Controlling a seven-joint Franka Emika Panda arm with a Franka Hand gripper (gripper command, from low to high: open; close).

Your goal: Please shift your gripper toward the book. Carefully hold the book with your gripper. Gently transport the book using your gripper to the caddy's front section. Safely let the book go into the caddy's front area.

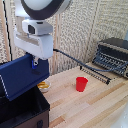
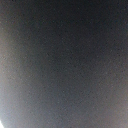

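Note:
The dark-blue book (image 1: 20,76) hangs tilted in the air at the exterior view's left, just above the black caddy (image 1: 22,112). My white gripper (image 1: 35,62) sits at the book's upper right edge, and a blue-tipped finger shows against the cover, so it looks shut on the book. The book's lower edge is close over the caddy's open top, and I cannot tell whether it touches. The wrist view is filled by a blurred dark grey surface (image 2: 64,60), very close to the lens.
A red cup (image 1: 81,84) stands on the wooden table (image 1: 95,107). A dark toaster oven (image 1: 112,56) sits at the exterior view's right with a black rack (image 1: 95,74) before it. A white bowl of yellow things stands beside the caddy.

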